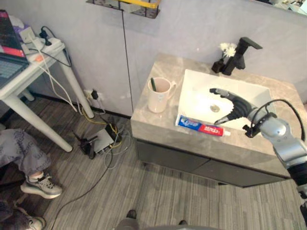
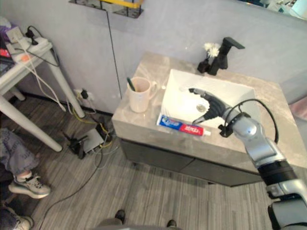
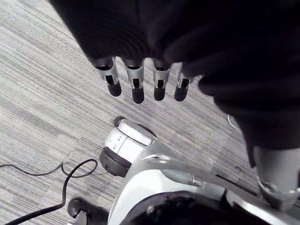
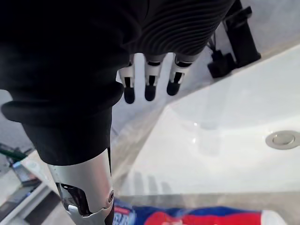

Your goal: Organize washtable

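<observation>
Blue-and-red toothpaste tube (image 1: 201, 126) on the counter (image 1: 152, 122), just by the spread, empty right hand (image 1: 239, 106)

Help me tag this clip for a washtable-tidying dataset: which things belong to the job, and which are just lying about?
Job:
toothpaste tube on the washtable's front edge
cup holding a toothbrush
open right hand above the sink

Lying about:
laptop and power strip on the side table
cables on the floor
faucet and flower
left hand, open, over the floor

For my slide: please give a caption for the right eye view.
Open right hand hovers over the sink, near the toothpaste tube.
</observation>
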